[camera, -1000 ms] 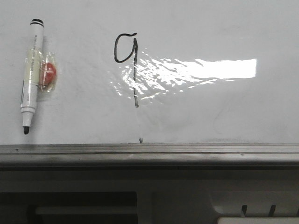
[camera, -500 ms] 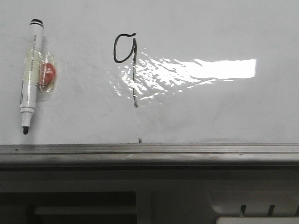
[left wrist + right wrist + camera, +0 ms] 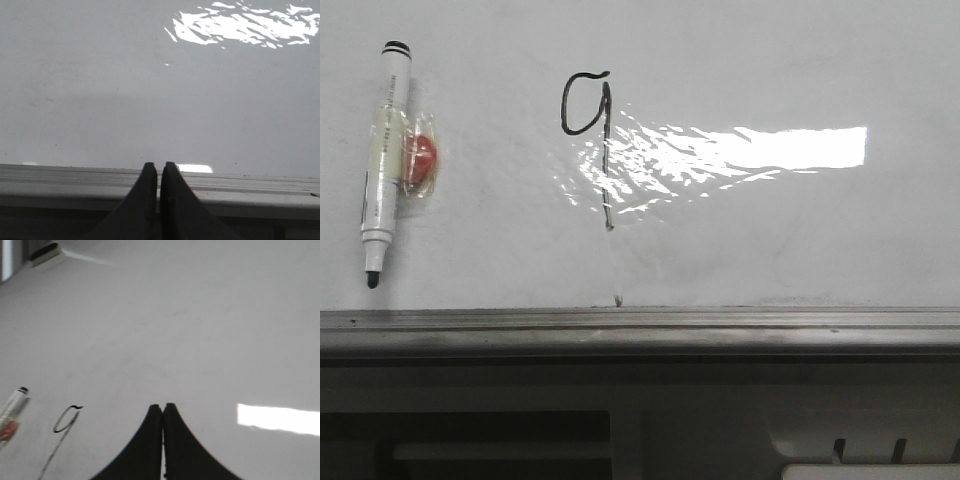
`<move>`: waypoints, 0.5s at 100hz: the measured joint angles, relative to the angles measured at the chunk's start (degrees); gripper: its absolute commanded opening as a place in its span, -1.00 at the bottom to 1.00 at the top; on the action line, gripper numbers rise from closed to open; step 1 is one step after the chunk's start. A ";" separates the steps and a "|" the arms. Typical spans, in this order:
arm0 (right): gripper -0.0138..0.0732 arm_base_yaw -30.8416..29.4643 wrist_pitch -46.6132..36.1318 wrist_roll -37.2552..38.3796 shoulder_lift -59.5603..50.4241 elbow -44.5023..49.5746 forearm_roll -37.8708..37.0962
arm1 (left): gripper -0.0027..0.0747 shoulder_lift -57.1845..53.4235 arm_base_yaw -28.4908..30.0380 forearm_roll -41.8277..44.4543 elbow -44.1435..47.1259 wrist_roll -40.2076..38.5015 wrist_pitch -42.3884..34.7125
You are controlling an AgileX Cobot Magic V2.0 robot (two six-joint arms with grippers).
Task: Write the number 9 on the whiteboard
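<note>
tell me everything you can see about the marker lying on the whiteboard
The marker lies flat on the whiteboard, left of the number 9, nearly parallel to its tail. It has a white barrel with a black end band, a yellowish label around its middle and a dark, uncapped tip pointing toward the grey ledge. A small red piece in clear wrapping sits against its side. No fingers touch it; the right wrist view shows only its end.

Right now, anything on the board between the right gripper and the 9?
Nothing visible. In the right wrist view, bare whiteboard lies between the shut right gripper and the number 9. The marker lies beyond the 9, on its far side.
</note>
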 measured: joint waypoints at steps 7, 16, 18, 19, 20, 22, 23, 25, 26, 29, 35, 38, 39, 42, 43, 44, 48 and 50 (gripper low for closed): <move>-0.84 -5.23 2.11 2.71 -0.52 0.00 -3.23 | -0.98 0.00 0.00 0.00 0.00 0.00 0.00; -0.84 -10.86 8.51 5.94 -1.75 0.00 -6.67 | -0.98 0.00 0.00 0.00 0.00 0.00 0.00; -0.84 -12.10 10.46 6.68 -2.18 0.00 -6.67 | -0.98 0.00 0.00 0.00 0.00 0.00 0.00; -0.84 -12.90 11.12 7.13 -2.49 0.00 -7.22 | -0.98 0.00 0.00 0.00 0.00 0.00 0.00; -0.84 -13.30 12.54 7.30 -2.66 0.00 -7.35 | -0.98 0.00 0.00 0.00 0.00 0.00 0.00; -0.84 -14.41 13.99 7.81 -3.22 0.00 -7.61 | -0.98 0.00 0.00 0.00 0.00 0.00 0.00; -0.84 -14.78 15.49 7.94 -3.40 0.00 -7.77 | -0.98 0.00 0.00 0.00 0.00 0.00 0.00; -0.84 -15.82 17.76 8.32 -4.06 0.00 -7.90 | -0.98 0.00 0.00 0.00 0.00 0.00 0.00; -0.84 -16.49 18.54 8.53 -4.52 0.00 -8.06 | -0.98 0.00 0.00 0.00 0.00 0.00 0.00; -0.84 -17.73 21.67 8.93 -5.57 0.00 -8.16 | -0.98 0.00 0.00 0.00 0.00 0.00 0.00; -0.84 -20.09 28.67 9.48 -8.35 0.00 -8.21 | -0.98 0.00 0.00 0.00 0.00 0.00 0.00; -0.84 -20.88 31.62 9.62 -9.60 0.00 -8.21 | -0.98 0.00 0.00 0.00 0.00 0.00 0.00; -0.84 -21.07 32.91 9.61 -9.87 0.00 -8.21 | -0.98 0.00 0.00 0.00 0.00 0.00 0.00; -0.84 -21.76 35.32 9.61 -10.82 0.00 -8.21 | -0.98 0.00 0.00 0.00 0.00 0.00 0.00; -0.84 -21.86 35.85 9.61 -10.94 0.00 -8.21 | -0.98 0.00 0.00 0.00 0.00 0.00 0.00; -0.84 -21.88 36.74 9.61 -11.03 0.00 -8.21 | -0.98 0.00 0.00 0.00 0.00 0.00 0.00; -0.84 -22.31 39.10 9.63 -11.35 0.00 -8.21 | -0.98 0.00 0.00 0.00 0.00 0.00 0.00; -0.84 -22.29 39.85 9.73 -11.35 0.00 -8.21 | -0.98 0.00 0.00 0.00 0.00 0.00 0.00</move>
